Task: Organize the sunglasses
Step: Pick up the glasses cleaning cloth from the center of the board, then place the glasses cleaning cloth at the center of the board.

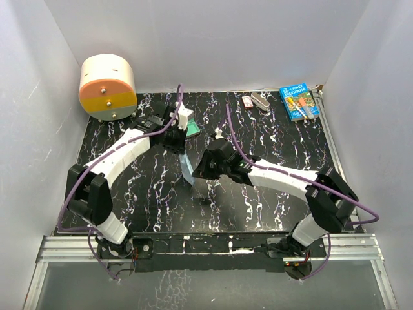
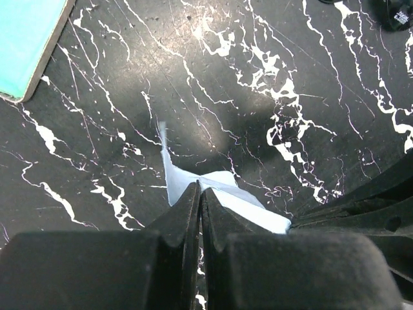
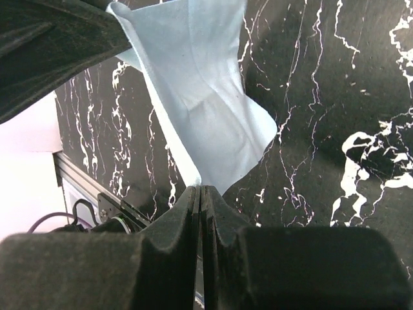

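Both arms are meeting over the middle of the black marbled table point(image 1: 271, 213). The left gripper point(image 2: 199, 188) is pinching one corner of the light-blue cloth point(image 3: 200, 97), its jaws pressed together on the fabric. The right gripper point(image 3: 200, 188) is nipping the neighbouring corner the same way, so the cloth is hanging between them. The open case point(image 2: 29, 39), teal lining up, is lying beside the left gripper. The sunglasses are not showing clearly in any view, so I cannot tell where they are lying.

Light-blue cloth point(image 3: 206, 110), black white-veined marble table point(image 1: 161, 200)
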`<state>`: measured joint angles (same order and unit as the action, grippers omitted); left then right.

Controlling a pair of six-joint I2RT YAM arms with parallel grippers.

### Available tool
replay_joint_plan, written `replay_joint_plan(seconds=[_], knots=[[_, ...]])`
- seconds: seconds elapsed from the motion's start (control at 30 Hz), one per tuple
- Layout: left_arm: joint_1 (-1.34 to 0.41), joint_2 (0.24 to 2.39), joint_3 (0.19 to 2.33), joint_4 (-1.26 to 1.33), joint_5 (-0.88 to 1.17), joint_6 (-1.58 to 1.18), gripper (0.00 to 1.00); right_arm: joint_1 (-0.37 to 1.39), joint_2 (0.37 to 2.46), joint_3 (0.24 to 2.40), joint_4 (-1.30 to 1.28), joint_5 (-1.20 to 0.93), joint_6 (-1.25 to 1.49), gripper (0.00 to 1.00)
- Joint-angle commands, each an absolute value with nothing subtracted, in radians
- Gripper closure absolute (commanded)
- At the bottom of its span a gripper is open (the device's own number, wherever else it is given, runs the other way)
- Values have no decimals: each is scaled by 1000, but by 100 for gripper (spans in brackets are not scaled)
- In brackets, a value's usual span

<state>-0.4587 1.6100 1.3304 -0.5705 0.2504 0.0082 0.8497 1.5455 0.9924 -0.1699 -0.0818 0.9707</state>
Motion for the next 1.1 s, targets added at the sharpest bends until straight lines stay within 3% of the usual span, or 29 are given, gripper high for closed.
replay_joint_plan(seconds=[0.0,0.57,0.8,1.07], knots=[[-455,1541,1307,-507,198,4,100,856,1538,970,-114,-134,1024,92],[-562,1894,1542,-483,129,1,100,730,1432,931,-175,10,1017,92],[-602,2010,1650,-512,95,6,100,620,1428,876,-203,-29,973,92],[-649,2137,1806,-520,38,27,100,611,1376,790,-209,-21,983,92]])
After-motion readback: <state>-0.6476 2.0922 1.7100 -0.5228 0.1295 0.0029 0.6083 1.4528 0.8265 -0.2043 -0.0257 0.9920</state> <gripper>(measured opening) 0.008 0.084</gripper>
